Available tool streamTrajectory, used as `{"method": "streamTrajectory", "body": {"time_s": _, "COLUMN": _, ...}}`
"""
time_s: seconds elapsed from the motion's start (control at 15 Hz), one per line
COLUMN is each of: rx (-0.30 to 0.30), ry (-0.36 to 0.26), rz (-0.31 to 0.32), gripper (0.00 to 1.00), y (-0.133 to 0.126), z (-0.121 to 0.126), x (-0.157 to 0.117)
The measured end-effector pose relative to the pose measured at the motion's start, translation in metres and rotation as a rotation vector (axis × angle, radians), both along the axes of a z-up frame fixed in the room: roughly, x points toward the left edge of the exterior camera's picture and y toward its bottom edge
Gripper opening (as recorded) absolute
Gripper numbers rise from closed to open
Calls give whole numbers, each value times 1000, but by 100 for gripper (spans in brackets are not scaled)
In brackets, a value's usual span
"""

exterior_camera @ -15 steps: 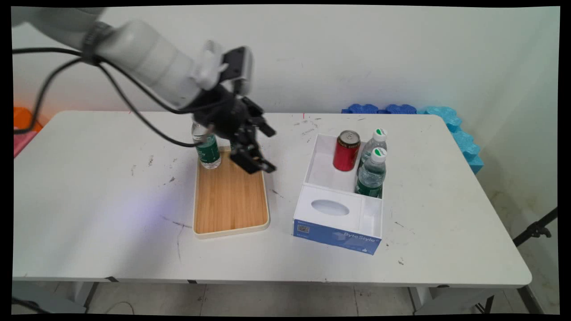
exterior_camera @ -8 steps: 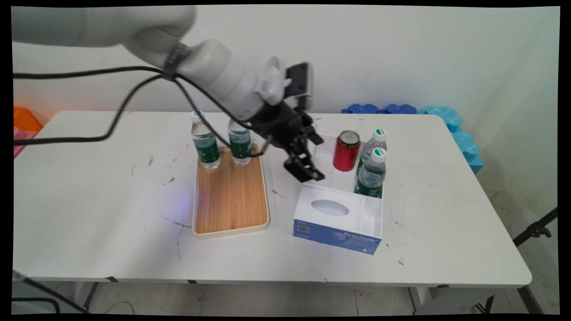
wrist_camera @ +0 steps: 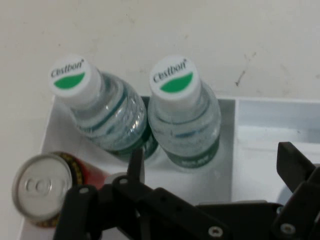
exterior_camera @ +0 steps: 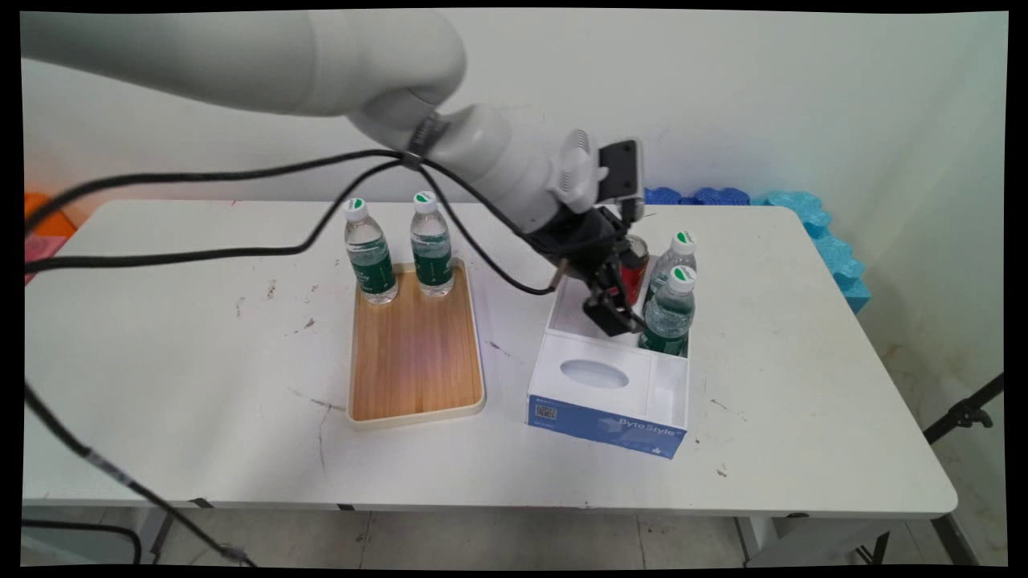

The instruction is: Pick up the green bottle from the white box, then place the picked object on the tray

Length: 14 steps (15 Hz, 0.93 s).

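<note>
My black gripper [exterior_camera: 615, 319] hangs open and empty over the open white box [exterior_camera: 572, 282], just left of the nearer of two green-labelled water bottles [exterior_camera: 668, 315] that stand in it. The second bottle [exterior_camera: 679, 255] stands behind the first. A red can [exterior_camera: 637, 271] in the box is partly hidden behind the hand. In the hand view both bottles [wrist_camera: 107, 116] [wrist_camera: 185, 120] sit side by side above my gripper [wrist_camera: 215, 165], the can [wrist_camera: 41, 187] at lower left, and the box's wall [wrist_camera: 260, 102] to the right.
A wooden tray [exterior_camera: 414, 353] lies left of the box, with two more water bottles [exterior_camera: 369, 255] [exterior_camera: 431, 258] at its far end. The box's near part has a lid with an oval opening [exterior_camera: 594, 373]. Blue foam pieces [exterior_camera: 803, 213] line the far right edge.
The arm has swung right, carrying the open gripper from above the tray's far end to over the white box beside the can and bottles. Nothing was picked up.
</note>
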<state>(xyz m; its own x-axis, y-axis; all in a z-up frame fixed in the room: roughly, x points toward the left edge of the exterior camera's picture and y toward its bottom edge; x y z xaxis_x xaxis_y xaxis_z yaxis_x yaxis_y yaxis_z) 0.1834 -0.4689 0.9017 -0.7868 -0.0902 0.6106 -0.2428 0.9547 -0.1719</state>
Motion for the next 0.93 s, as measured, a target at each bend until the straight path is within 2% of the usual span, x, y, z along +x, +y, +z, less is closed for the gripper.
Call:
{"method": "streamTrajectory", "body": {"time_s": 0.67, "rx": 24, "ry": 2, "rz": -10, "gripper": 100, "y": -27, "z": -33, "x": -39}}
{"method": "streamTrajectory", "body": {"time_s": 0.73, "rx": 26, "ry": 1, "rz": -11, "gripper": 0, "y": -28, "z": -35, "x": -40}}
{"method": "streamTrajectory", "body": {"time_s": 0.93, "rx": 31, "ry": -3, "rz": -9, "gripper": 0, "y": -29, "z": -38, "x": -43}}
